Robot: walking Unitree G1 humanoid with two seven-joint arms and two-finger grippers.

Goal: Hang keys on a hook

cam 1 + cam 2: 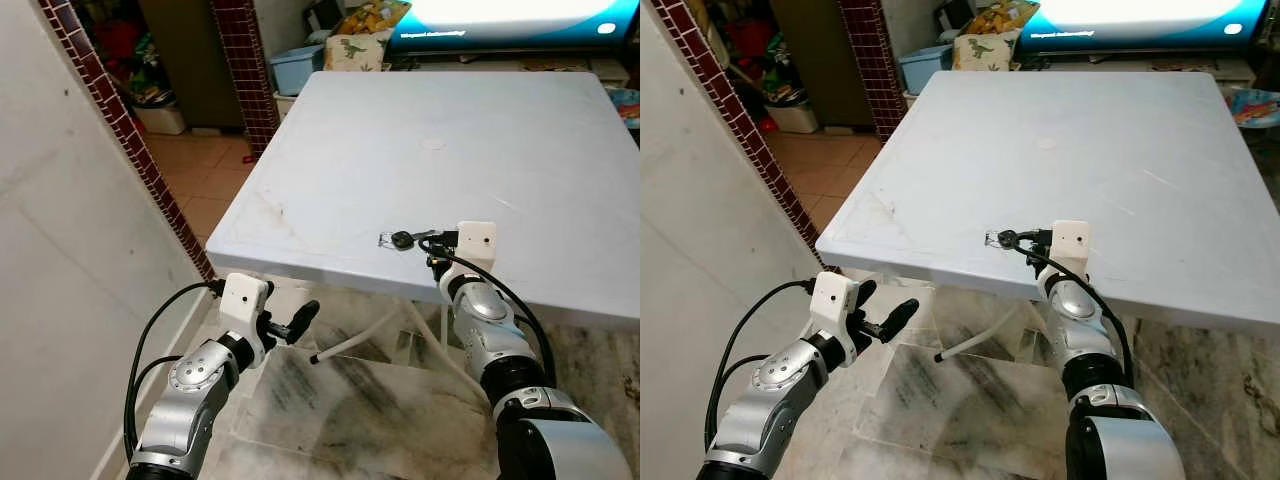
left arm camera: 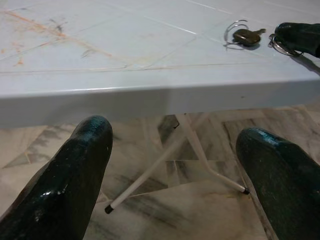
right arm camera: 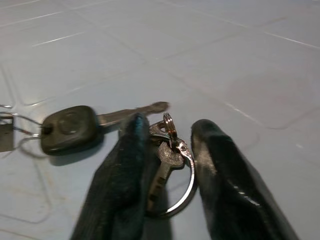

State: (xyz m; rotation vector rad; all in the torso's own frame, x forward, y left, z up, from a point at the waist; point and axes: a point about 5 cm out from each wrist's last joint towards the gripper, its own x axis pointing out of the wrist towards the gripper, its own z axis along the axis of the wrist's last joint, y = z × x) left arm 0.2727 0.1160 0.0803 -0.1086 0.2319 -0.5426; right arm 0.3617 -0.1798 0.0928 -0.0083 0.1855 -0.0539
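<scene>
A bunch of keys [image 1: 402,240] lies near the front edge of the white table [image 1: 450,130]; it has a black-headed key [image 3: 70,129] and a metal ring [image 3: 176,165] with smaller keys. My right gripper [image 1: 432,243] rests on the tabletop, and its two black fingers [image 3: 117,175] are closed around the ring and small keys. My left gripper [image 1: 300,322] hangs open in front of the table's front edge, at the left. From the left wrist view the black-headed key [image 2: 248,36] lies on the tabletop above the edge.
A pale wall [image 1: 60,230] with a red-tiled door frame [image 1: 130,130] stands close on the left. White folding table legs [image 1: 370,330] cross under the table over a marble floor. At the back are a blue bin [image 1: 295,68], a cushion [image 1: 355,48] and a lit screen [image 1: 510,20].
</scene>
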